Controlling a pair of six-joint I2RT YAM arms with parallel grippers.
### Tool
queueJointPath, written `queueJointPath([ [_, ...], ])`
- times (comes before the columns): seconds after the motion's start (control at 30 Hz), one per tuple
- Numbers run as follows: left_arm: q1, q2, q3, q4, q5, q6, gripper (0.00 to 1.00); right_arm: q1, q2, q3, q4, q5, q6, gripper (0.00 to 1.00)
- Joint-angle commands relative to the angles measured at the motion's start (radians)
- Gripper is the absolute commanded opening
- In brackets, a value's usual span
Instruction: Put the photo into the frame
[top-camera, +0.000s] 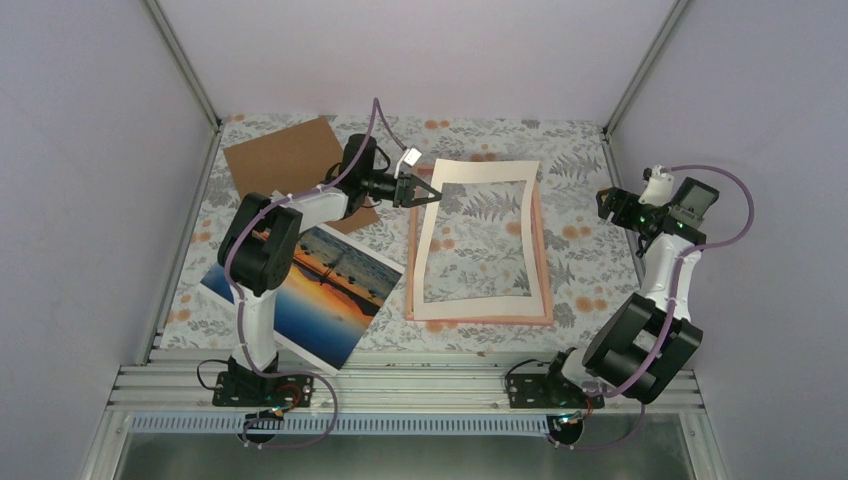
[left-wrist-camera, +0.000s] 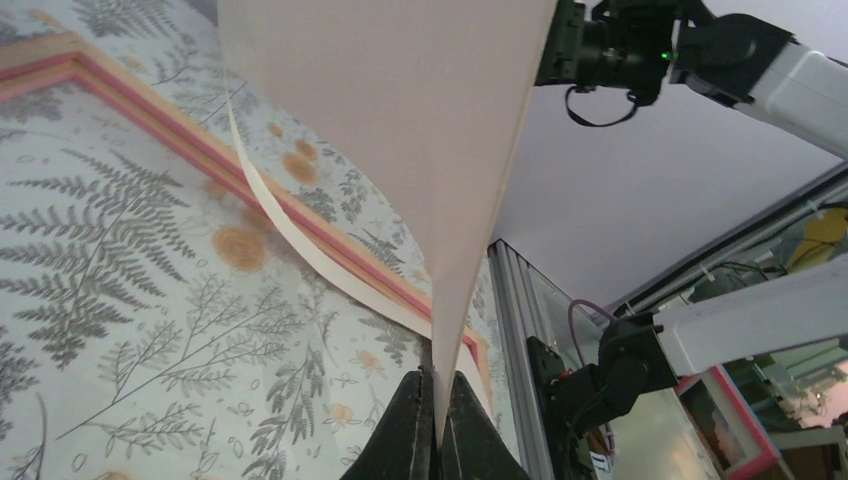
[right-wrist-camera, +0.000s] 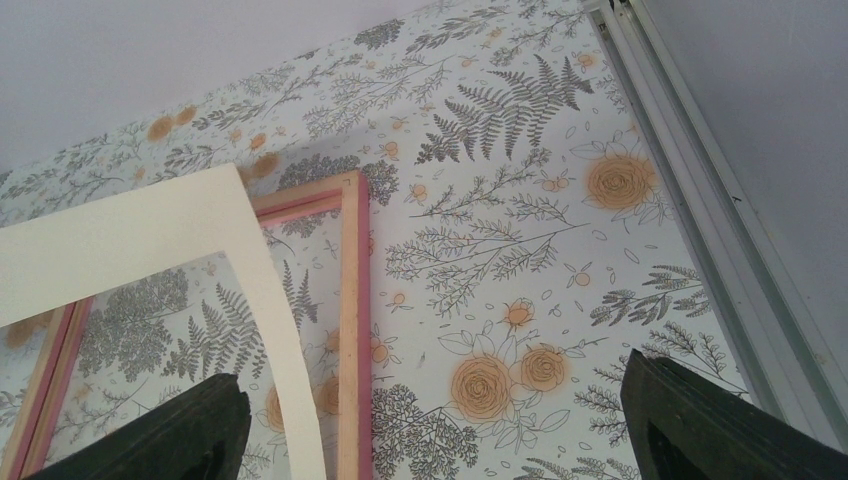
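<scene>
As photo (top-camera: 335, 295) lies flat, orange sunset shows.

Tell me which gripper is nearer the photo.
Left. Left gripper pinches the mat board just beyond the photo; right gripper hangs open across the frame, by the table's right edge.

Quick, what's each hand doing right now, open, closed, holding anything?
Left hand: closed on the white mat board.
Right hand: open, holding nothing.

Sunset photo (top-camera: 330, 295), orange sky over blue water with a thin white edge, lies flat and skewed at the near left of the desk (top-camera: 590, 270). Thin pink frame (top-camera: 480, 321) lies flat to its right, not touching.
</scene>
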Motion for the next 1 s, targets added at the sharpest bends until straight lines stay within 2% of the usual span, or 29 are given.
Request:
queueJointPath([
  [0.0, -0.007, -0.047, -0.027, 0.092, 0.072, 0.036, 0.02, 0.005, -0.017, -0.01, -0.007, -0.012, -0.01, 0.91],
  [0.17, -0.012, -0.013, -0.007, 0.113, 0.087, 0.02, 0.02, 0.004, -0.019, -0.009, -0.009, -0.015, -0.012, 0.91],
  [0.37, -0.019, 0.011, 0.047, 0.067, 0.098, 0.073, 0.02, 0.004, -0.028, -0.017, -0.011, -0.016, -0.009, 0.91],
  [0.53, -0.023, 0.029, 0.134, -0.123, 0.108, 0.223, 0.02, 0.005, -0.038, -0.026, -0.014, -0.016, -0.006, 0.91],
  [0.97, -0.022, 0.127, 0.303, -0.349, 0.097, 0.399, 0.02, 0.004, -0.056, -0.037, -0.016, -0.016, -0.007, 0.91],
])
